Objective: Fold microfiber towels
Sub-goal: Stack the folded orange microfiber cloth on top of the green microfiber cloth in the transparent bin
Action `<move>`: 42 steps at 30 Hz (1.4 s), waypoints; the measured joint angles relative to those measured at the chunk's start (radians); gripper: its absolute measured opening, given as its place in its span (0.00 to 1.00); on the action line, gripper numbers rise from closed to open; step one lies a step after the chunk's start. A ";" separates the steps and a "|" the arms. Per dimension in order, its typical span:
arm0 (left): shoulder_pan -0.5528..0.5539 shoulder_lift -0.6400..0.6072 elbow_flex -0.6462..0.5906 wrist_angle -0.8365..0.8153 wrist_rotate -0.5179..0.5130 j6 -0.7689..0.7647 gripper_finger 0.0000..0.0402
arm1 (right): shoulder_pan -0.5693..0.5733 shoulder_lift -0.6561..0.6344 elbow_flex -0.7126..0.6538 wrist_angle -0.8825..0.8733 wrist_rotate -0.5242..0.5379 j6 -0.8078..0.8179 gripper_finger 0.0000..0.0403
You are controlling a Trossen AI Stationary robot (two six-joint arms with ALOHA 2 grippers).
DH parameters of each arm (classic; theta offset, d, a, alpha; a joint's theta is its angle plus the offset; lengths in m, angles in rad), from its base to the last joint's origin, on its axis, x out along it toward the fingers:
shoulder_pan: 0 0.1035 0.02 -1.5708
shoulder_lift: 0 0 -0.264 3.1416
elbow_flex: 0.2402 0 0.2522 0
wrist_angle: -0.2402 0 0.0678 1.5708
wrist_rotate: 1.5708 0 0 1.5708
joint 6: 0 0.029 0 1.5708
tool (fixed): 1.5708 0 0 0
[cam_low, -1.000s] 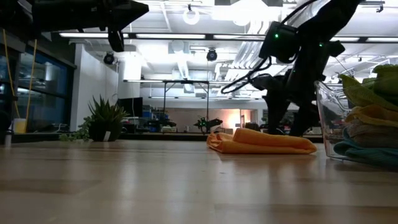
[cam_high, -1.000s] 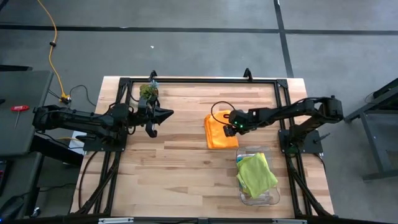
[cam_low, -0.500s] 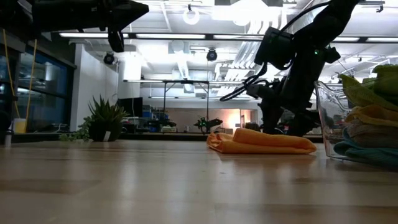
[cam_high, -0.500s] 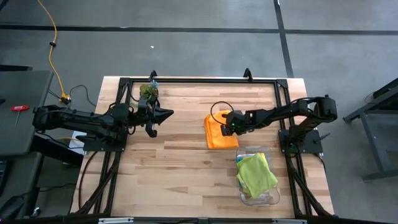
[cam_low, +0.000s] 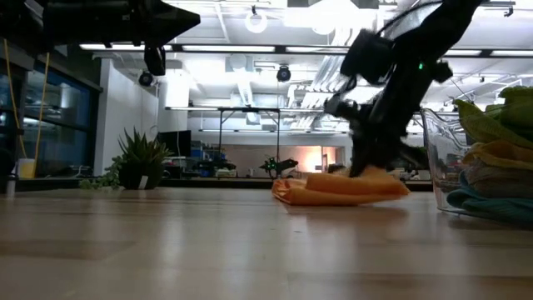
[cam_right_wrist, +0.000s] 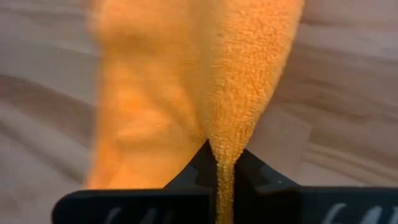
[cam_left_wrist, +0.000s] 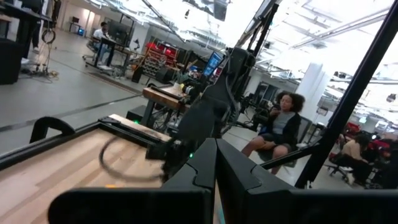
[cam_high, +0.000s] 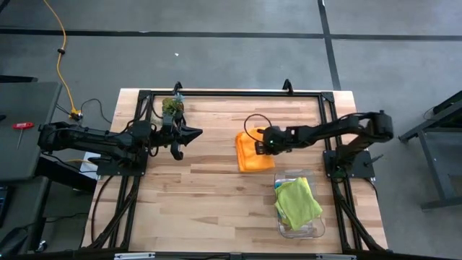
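A folded orange microfiber towel (cam_high: 249, 155) lies on the wooden table right of centre; it also shows in the low view (cam_low: 333, 190). My right gripper (cam_high: 263, 144) slants down onto the towel's right part and is shut on it. My left gripper (cam_high: 196, 131) hovers shut above the table's left half, holding nothing, and its two fingers meet in the left wrist view (cam_left_wrist: 216, 163). A lime green towel (cam_high: 297, 201) lies on top of other towels in a clear bin (cam_high: 316, 230). My right gripper pinches a raised ridge of the orange towel (cam_right_wrist: 225, 149) between its two fingers, on the towel's right part. The fingers slant down from the table's right side. One layer or several, I cannot tell. The rest of the towel (cam_right_wrist: 149, 106) lies on the table.
The clear bin (cam_low: 437, 158) of towels stands near the table's right front. A small green plant-like clump (cam_high: 172, 105) sits at the far left. A black frame (cam_high: 231, 93) runs around the table. People sit in the room beyond (cam_left_wrist: 283, 121).
My right gripper has shut on the orange towel and edged toward the table's left. The towel's right end has been drawn in toward the left and bunched up, while its left part stays on the table.
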 joint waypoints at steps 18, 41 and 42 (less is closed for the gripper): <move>0.000 0.000 0.000 -0.007 -0.058 0.006 0.00 | 0.082 -0.613 0.073 -0.360 0.015 -0.010 0.00; 0.000 0.000 0.000 -0.029 -0.098 0.006 0.00 | 0.836 -0.579 0.449 -0.718 0.247 0.508 0.00; 0.000 0.000 0.000 -0.029 -0.098 0.006 0.00 | 0.877 -0.568 0.438 -0.716 0.266 0.560 0.00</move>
